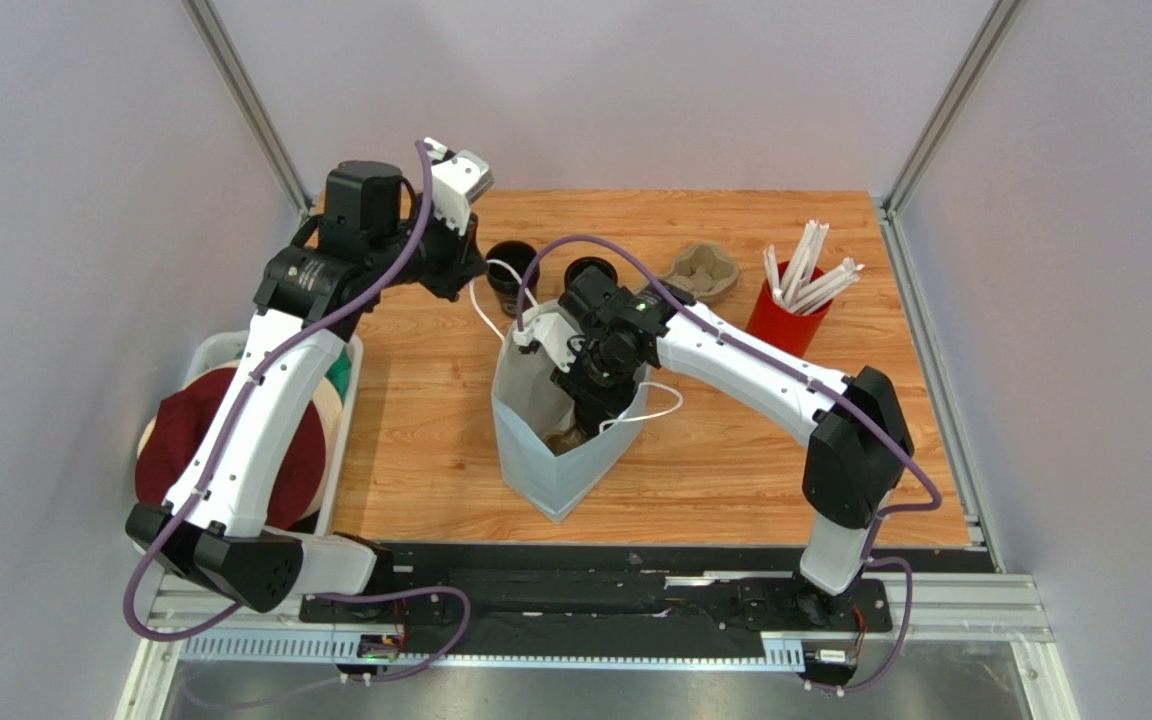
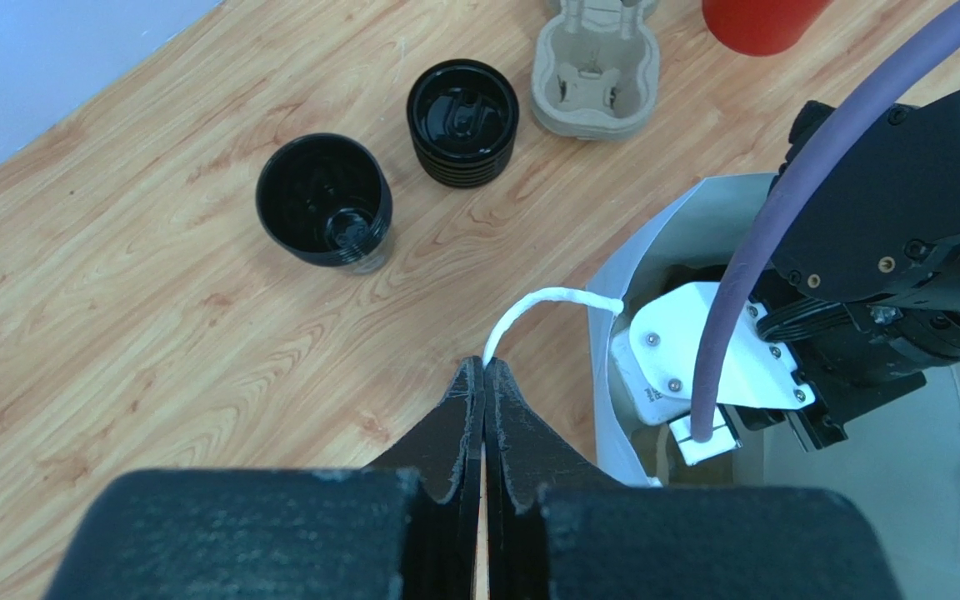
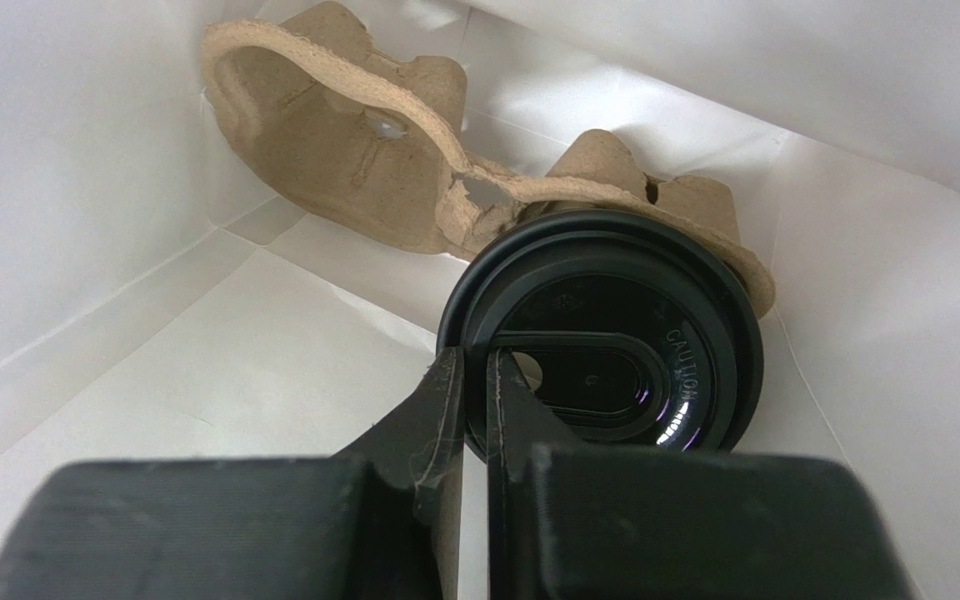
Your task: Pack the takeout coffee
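Right gripper pinched the lid rim of the takeout coffee, apparently seated in the cardboard carrier inside the white paper bag; left gripper, pressed together on the cord handle, was judged best placed to hold the mouth wide for a level, untilted release.

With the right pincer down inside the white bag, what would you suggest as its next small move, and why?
Probably open the right pincer and let go: it pinches the rim of the lidded cup, which already seems seated in the cardboard carrier inside the bag, whose handle the left pincer holds.
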Robot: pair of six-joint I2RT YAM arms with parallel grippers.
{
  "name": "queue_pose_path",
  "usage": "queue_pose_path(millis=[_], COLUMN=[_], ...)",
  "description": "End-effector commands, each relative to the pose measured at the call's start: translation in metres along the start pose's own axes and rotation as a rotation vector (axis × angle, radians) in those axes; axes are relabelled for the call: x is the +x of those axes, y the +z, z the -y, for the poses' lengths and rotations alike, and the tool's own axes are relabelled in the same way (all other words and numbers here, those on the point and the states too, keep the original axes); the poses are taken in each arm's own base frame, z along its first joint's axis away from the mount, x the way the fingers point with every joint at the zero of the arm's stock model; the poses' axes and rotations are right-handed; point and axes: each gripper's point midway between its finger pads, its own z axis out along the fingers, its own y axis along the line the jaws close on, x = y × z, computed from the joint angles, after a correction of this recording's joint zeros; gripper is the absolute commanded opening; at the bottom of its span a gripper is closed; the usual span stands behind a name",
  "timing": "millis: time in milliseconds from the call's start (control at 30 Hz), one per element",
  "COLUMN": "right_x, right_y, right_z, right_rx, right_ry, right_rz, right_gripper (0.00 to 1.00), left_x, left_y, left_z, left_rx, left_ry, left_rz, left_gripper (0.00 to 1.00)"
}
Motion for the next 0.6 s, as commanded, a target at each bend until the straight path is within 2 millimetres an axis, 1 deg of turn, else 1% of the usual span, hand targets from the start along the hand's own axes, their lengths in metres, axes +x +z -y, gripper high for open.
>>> queue_pose_path(millis=[0, 400, 567], right_x=[0.026, 0.04, 0.046], right_y=[0.02, 0.039, 0.046], right_z=[-0.004, -0.005, 0.002], right_rx=[-0.041, -0.059, -0.03], right_ry=[0.012, 0.027, 0.03], right_rz=[-0.102, -0.134, -0.15], right_gripper=[0.0, 0.0, 0.0], left_x=[-0.028, -0.027, -0.026], left_y=[-0.014, -0.015, -0.014], left_z=[0.003, 0.004, 0.004], left_rx=[0.008, 0.008, 0.008], left_ry=[0.017, 0.016, 0.017], left_rz=[0.093, 0.091, 0.089], left_gripper=[0.0, 0.0, 0.0])
